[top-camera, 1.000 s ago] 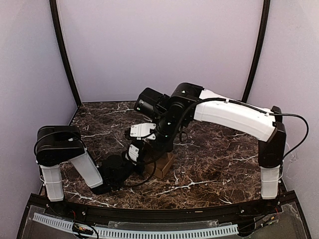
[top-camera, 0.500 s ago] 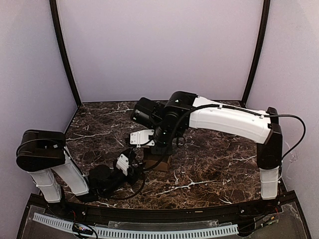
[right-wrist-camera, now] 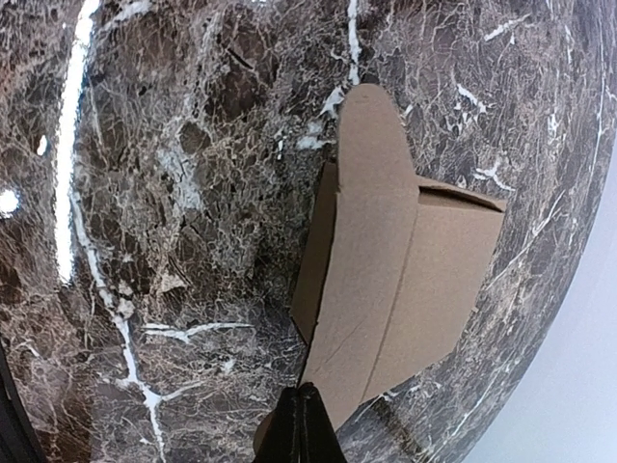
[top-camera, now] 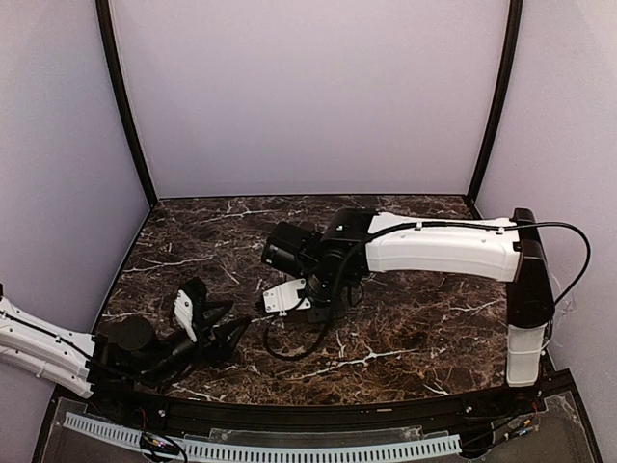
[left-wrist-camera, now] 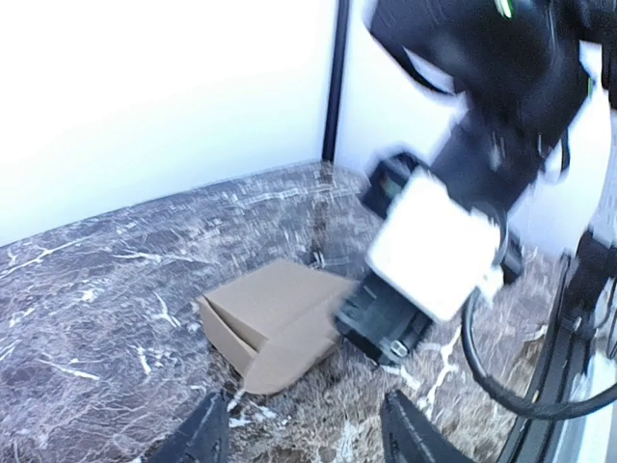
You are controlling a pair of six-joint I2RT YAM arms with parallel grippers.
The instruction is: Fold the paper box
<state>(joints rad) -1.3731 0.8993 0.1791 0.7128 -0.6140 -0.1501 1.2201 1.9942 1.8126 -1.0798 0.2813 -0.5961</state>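
The paper box (left-wrist-camera: 275, 323) lies on the bench (left-wrist-camera: 96, 318) just ahead of the left pincer (left-wrist-camera: 308, 436), whose fingers (left-wrist-camera: 207, 436) are spread apart with nothing between them. That pincer is therefore released and empty, and the box is near it but not touched by it. The right pincer (right-wrist-camera: 302, 417) is clenched to a single point with nothing grasped, and its tip is set against the end of the box nearest to it. Whether it presses or only touches cannot be told. The box is only partly formed. A long flap (right-wrist-camera: 371, 174) with a rounded end is laid over the body and reaches beyond it on the side away from the right pincer. In the left wrist view one side is seen gaping, so the closing is judged not yet done. In the overhead view the box is hidden beneath the right wrist. Several failures are to be feared from here. Since the box is braced by nothing, it may be pushed along the smooth bench by the clenched tip rather than folded. If too much force is applied, a wall may be buckled, as thin cardboard is easily creased. The untucked flap may spring up once the tip is lifted. Its rounded end may also be driven past its slot if the box is turned during the push.
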